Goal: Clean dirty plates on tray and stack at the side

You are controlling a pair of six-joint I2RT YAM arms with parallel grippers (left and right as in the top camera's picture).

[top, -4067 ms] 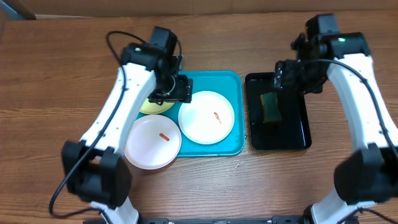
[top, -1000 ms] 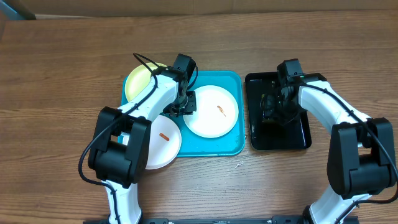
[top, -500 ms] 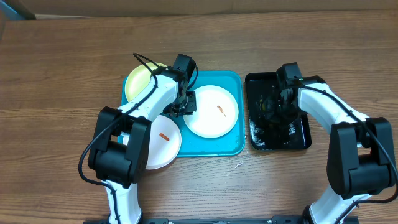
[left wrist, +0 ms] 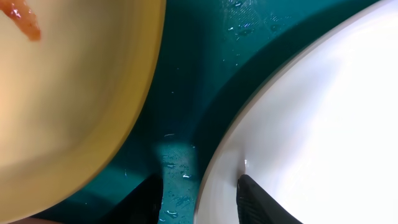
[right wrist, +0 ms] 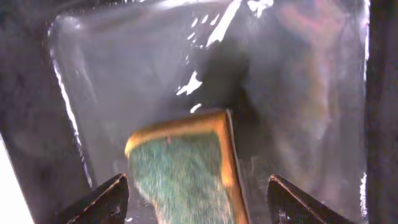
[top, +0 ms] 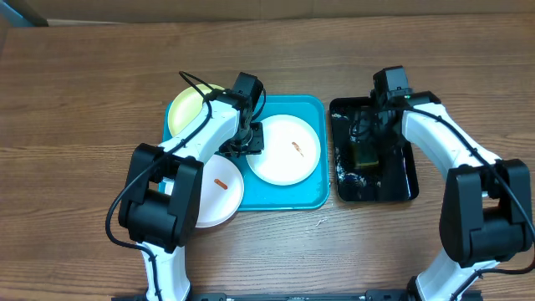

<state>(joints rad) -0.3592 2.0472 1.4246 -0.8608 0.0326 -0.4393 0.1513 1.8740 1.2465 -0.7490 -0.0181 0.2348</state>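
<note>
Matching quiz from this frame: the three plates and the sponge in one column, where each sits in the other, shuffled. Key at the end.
Things
1. yellow-green plate
2. white plate with the thin smear
3. white plate with the thick orange smear
4. sponge

Places
A. in the black tray
B. near left, reaching past the turquoise tray's near rim
C. far left corner of the turquoise tray
D. right half of the turquoise tray

Pairs: 1-C, 2-D, 3-B, 4-A

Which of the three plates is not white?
The pale yellow-green plate at the blue tray's far left corner; the middle plate and the near-left plate are white.
</note>
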